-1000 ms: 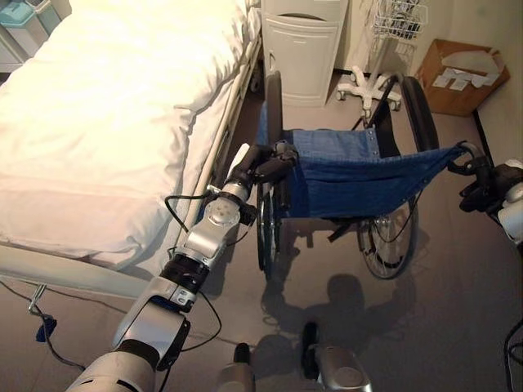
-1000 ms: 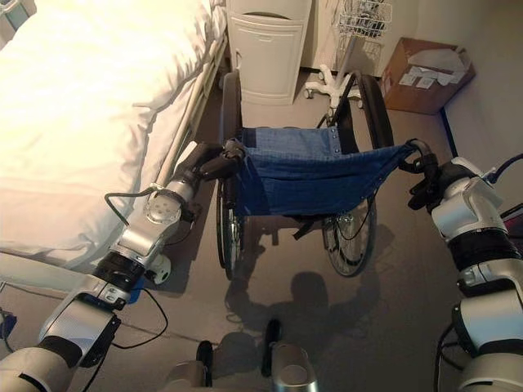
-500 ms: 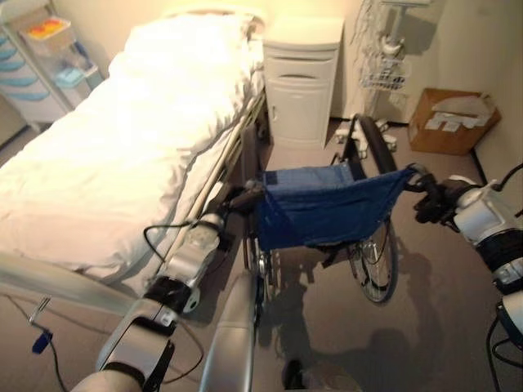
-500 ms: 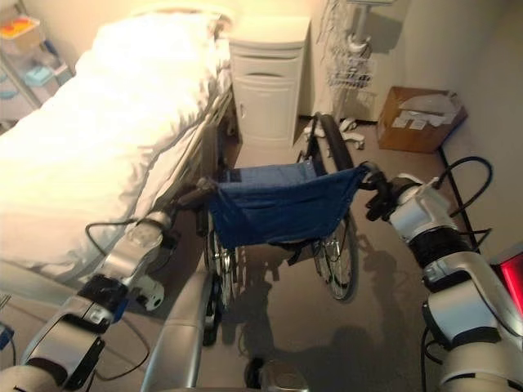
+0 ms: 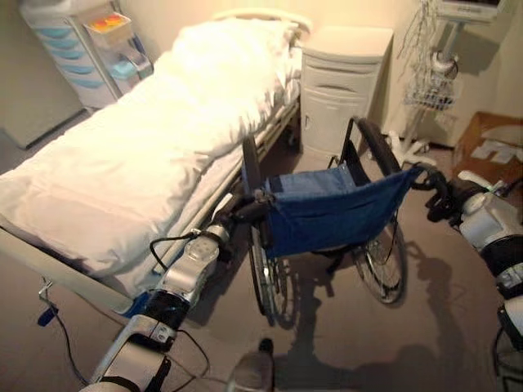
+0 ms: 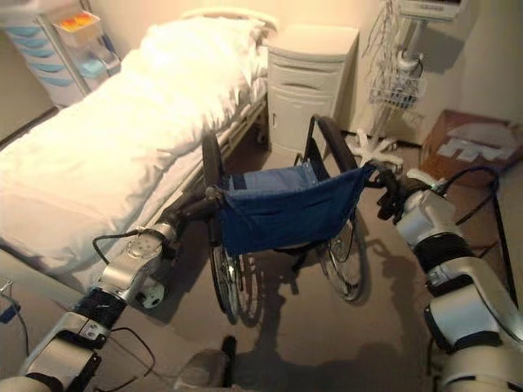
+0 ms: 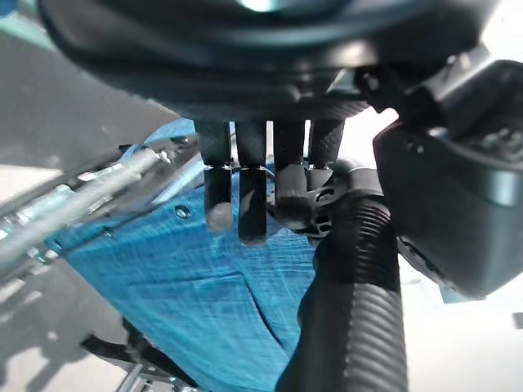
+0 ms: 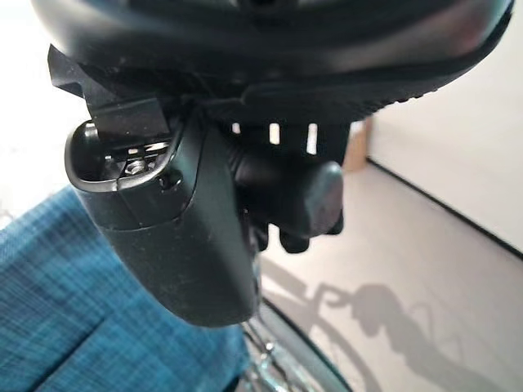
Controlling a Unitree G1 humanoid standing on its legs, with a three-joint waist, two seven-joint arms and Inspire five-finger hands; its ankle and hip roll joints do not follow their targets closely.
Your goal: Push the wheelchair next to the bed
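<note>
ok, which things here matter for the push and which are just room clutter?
Job:
wheelchair, blue sling back
bed, white bedding
left hand, curled on the left push handle
right hand, curled on the right push handle

Clutter:
white bedside cabinet
drawer cart
pole stand with wire basket
cardboard box
</note>
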